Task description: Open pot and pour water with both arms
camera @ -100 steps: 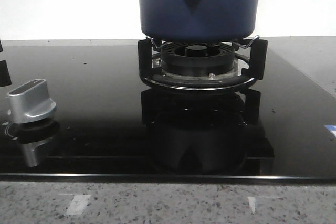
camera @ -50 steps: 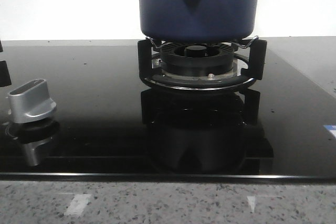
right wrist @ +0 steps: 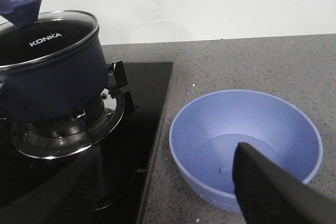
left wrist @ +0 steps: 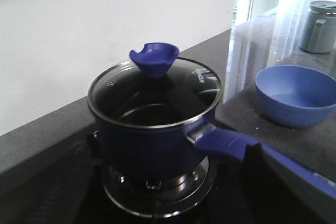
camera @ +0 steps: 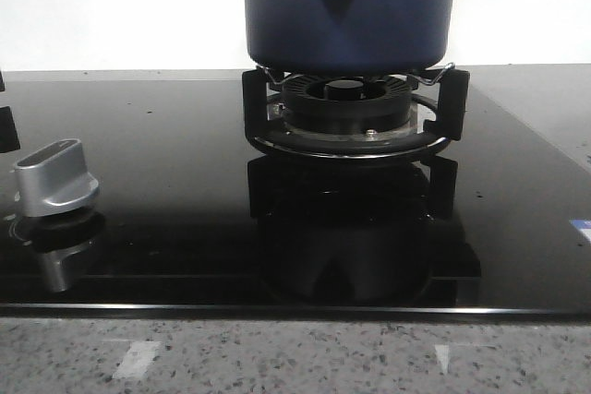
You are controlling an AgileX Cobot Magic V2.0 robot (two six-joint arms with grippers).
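The pot (left wrist: 152, 140) sits on the burner ring (camera: 349, 126) of the black glass hob (camera: 166, 163), its long blue handle (left wrist: 223, 141) reaching out toward the stone worktop (right wrist: 252, 66). The glass lid (left wrist: 155, 95) is in place, closed on the rim, with its blue knob (left wrist: 154, 59) on top. So by my reckoning nothing of the job is done yet: the lid has to come off, then the pot has to be lifted by its handle and tipped. I can't make out through the glass whether there is water inside.

Just beside the hob, on the worktop, a light-blue bowl (right wrist: 245, 148) stands upright and looks empty; that seems the likely place for the pour. Farther off there is a grey lidded jar (left wrist: 319, 27). At the near left of the hob a silver control knob (camera: 55, 177) sticks up.

Neither arm touches anything. The left gripper (left wrist: 152, 203) hangs back from the pot on the handle side, looking slightly down on lid and handle; only dark edges of its fingers (left wrist: 257, 182) show, spread to either side, so they look apart. The right gripper (right wrist: 173, 192) hovers over the edge of the hob near the bowl, its fingers (right wrist: 273, 192) likewise wide apart with nothing between them. The front view shows no arm at all.
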